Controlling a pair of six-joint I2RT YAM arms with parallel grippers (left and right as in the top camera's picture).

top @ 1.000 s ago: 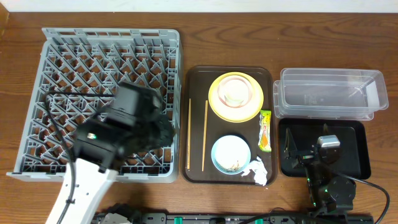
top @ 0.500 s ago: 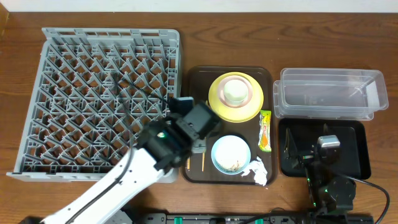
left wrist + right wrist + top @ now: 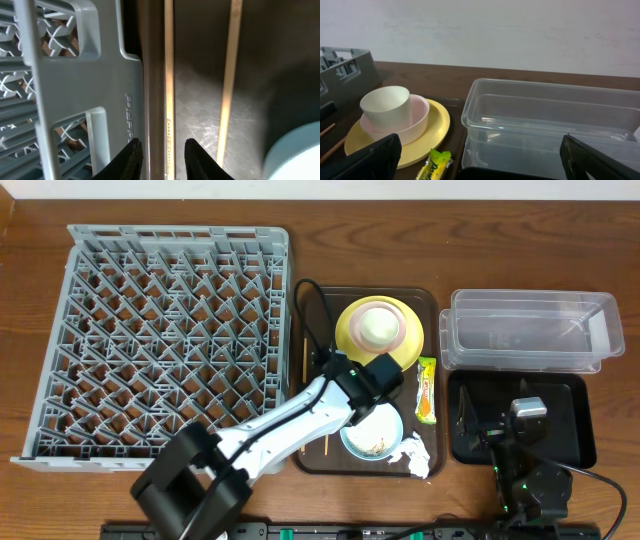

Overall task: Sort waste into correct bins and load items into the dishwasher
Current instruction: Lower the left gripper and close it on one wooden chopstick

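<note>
My left gripper is open and points down at the brown tray's left rim. One wooden chopstick lies between its fingertips, untouched, and the second chopstick lies to the right. The left arm hides the fingers from above. A white cup sits in the pink bowl on the yellow plate. The blue bowl holds rice scraps, with the napkin and wrapper beside it. My right gripper stands wide open and empty over the black tray.
The grey dish rack fills the left, its edge right next to the brown tray. The clear tub stands behind the black tray. A black cable loops over the brown tray's left side.
The left arm has swung right, from above the dish rack to the left side of the brown tray, over the chopsticks. The right arm has not moved.
</note>
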